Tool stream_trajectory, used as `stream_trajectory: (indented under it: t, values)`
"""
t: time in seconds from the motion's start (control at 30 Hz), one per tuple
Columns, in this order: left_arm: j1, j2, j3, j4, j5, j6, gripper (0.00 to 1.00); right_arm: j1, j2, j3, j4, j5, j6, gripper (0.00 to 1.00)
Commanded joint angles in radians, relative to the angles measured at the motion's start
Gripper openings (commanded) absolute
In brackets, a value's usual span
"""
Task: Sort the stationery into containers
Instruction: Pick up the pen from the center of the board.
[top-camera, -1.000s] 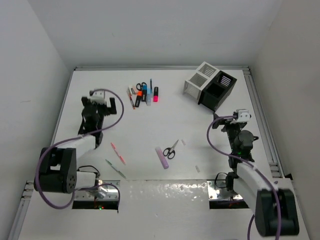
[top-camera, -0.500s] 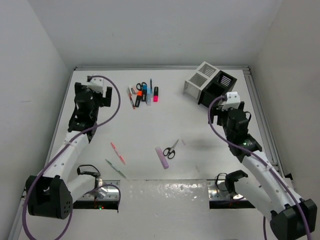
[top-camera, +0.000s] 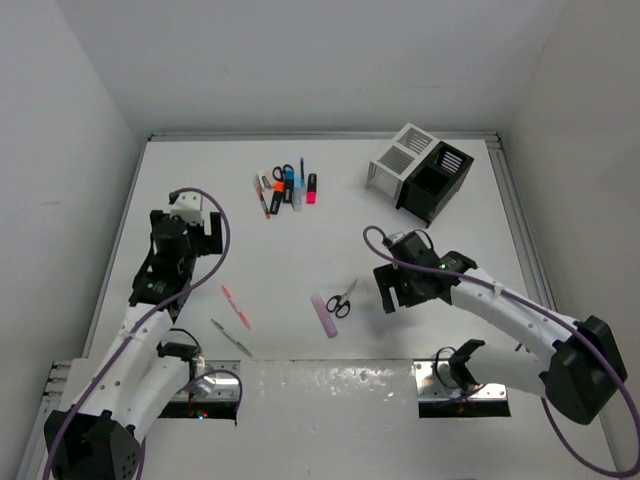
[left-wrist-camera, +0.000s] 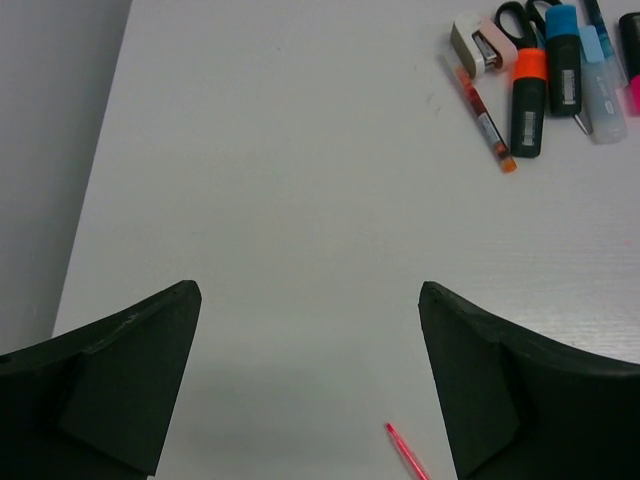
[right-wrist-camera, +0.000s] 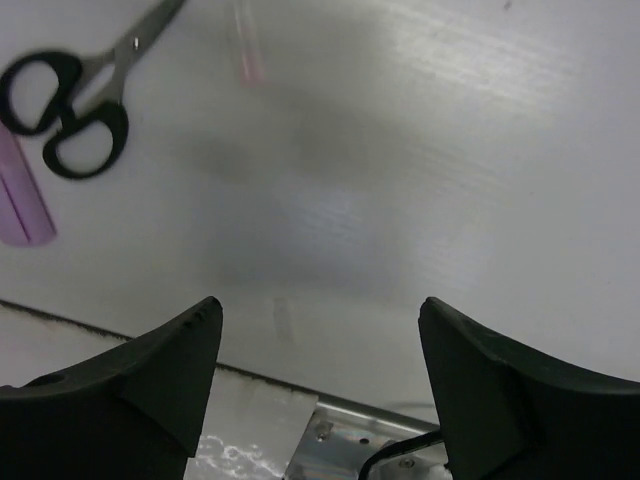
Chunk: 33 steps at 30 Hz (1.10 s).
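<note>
So the scissors (top-camera: 342, 298) lie mid-table, just left of the right gripper (right-wrist-camera: 318, 303). Blades slant far-right, handles sit beside the lilac bar (top-camera: 323, 315). Right arm's nearer, jaws wide and empty. Left gripper (left-wrist-camera: 310, 292) is wide and empty too, well apart.

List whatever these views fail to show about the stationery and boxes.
Black box: top view, the interior is too dark to tell its contents.
Marker cluster: top view, too small to count; the left wrist view cuts it off at the right edge.
Lilac bar: right wrist view, cut off by the left edge.
Pale piece: right wrist view, blurred; what it is cannot be told.
</note>
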Motion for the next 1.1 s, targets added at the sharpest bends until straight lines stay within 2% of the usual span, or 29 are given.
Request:
stream_trajectory:
  t: [0.0,0.07,0.13,0.17,0.2,0.27,0.3,0.37,0.53,0.7,0.83,1.07]
  values:
    - [-0.008,-0.016,0.028,-0.065,-0.005,-0.098,0.88,0.078,-0.028,-0.037,-0.062,0.026,0.083,0.77]
    - [-0.011,-0.013,0.056,-0.103,-0.020,-0.182,0.87,0.117,-0.017,-0.036,-0.013,0.026,0.086,0.70]
    - [-0.014,0.002,0.117,-0.191,-0.034,-0.276,0.80,0.151,0.013,-0.012,0.021,0.026,0.083,0.61]
    - [-0.015,0.011,0.142,-0.267,-0.037,-0.322,0.74,0.160,0.023,-0.002,0.031,0.032,0.082,0.61]
    - [-0.015,0.025,0.169,-0.318,-0.045,-0.372,0.58,0.167,0.035,0.019,0.038,0.038,0.082,0.61]
    - [-0.018,0.074,0.252,-0.454,-0.005,-0.533,0.46,0.168,0.053,0.034,0.060,0.043,0.082,0.61]
    - [-0.026,0.095,0.264,-0.481,0.035,-0.566,0.40,0.164,0.062,0.041,0.074,0.044,0.088,0.62]
    - [-0.043,0.153,0.272,-0.513,0.123,-0.618,0.38,0.144,0.069,0.035,0.134,0.040,0.097,0.63]
    - [-0.061,0.310,0.257,-0.593,0.121,-0.701,0.38,0.081,0.095,0.038,0.235,-0.026,0.110,0.63]
    - [-0.115,0.356,0.182,-0.622,0.147,-0.741,0.39,0.069,0.147,0.058,0.229,-0.044,0.070,0.63]
    - [-0.126,0.414,0.131,-0.569,0.187,-0.799,0.42,0.049,0.198,0.088,0.205,-0.081,0.057,0.63]
    - [-0.138,0.491,0.078,-0.475,0.230,-0.881,0.43,0.038,0.187,0.064,0.228,-0.101,0.070,0.64]
